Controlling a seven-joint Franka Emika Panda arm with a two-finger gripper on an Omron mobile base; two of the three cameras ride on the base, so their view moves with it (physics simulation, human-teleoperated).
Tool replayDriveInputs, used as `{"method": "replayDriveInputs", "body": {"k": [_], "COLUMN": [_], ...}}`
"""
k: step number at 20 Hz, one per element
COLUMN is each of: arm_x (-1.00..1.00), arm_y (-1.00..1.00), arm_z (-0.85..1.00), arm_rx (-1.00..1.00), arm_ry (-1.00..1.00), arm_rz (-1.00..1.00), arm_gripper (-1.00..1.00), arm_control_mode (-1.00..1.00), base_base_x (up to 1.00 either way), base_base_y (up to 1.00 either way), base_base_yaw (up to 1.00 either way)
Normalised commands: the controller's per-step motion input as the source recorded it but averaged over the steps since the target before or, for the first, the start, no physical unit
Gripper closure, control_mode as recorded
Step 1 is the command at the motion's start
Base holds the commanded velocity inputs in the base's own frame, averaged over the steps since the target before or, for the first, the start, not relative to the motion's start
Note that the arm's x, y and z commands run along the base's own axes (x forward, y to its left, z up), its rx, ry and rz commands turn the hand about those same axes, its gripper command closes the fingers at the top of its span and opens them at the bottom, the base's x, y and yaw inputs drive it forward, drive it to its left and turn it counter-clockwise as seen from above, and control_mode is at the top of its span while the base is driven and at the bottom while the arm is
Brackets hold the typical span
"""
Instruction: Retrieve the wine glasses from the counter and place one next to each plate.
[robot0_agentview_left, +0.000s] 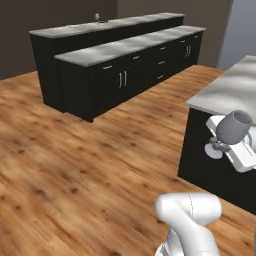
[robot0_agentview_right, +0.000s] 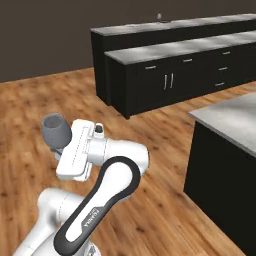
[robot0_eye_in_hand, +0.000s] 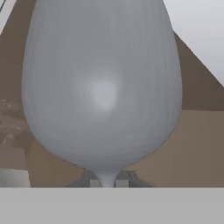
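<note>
My gripper (robot0_eye_in_hand: 107, 180) is shut on the thin stem of one grey wine glass (robot0_eye_in_hand: 103, 83), whose rounded bowl rises right in front of the hand camera. In the left base view the wine glass (robot0_agentview_left: 234, 126) leans in the gripper (robot0_agentview_left: 224, 144) in mid-air, in front of the black side of a near island. In the right base view the wine glass (robot0_agentview_right: 55, 129) shows at the end of the gripper (robot0_agentview_right: 61, 147), above the wooden floor. Across the room runs the counter (robot0_agentview_left: 120, 48) (robot0_agentview_right: 185, 47), with black drawer fronts and silver handles. The plates are out of view.
A grey-topped black island (robot0_agentview_left: 227, 87) (robot0_agentview_right: 232, 117) stands close on the right. A higher grey bar top (robot0_agentview_left: 107, 24) (robot0_agentview_right: 175, 24) runs behind the counter, with a tiny object (robot0_agentview_left: 97, 17) on it, too small to identify. Open wooden floor (robot0_agentview_left: 65, 150) lies between.
</note>
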Motion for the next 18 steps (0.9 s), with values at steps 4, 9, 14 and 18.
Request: {"method": "replayDriveInputs", "body": {"k": [4,9,14,18], "arm_x": [0.00,0.00,0.00,0.00], "arm_y": [0.00,0.00,0.00,0.00], "arm_z": [0.00,0.00,0.00,0.00], "arm_rx": [0.00,0.00,0.00,0.00], "arm_ry": [0.00,0.00,0.00,0.00], "arm_rz": [0.00,0.00,0.00,0.00], "arm_gripper": [1.00,1.00,1.00,1.00], "arm_control_mode": [1.00,1.00,1.00,1.00], "base_base_x": [1.00,0.86,0.56,0.51], "base_base_y": [1.00,1.00,1.00,1.00], "base_base_yaw": [-0.52,-0.44,-0.33,-0.31]}}
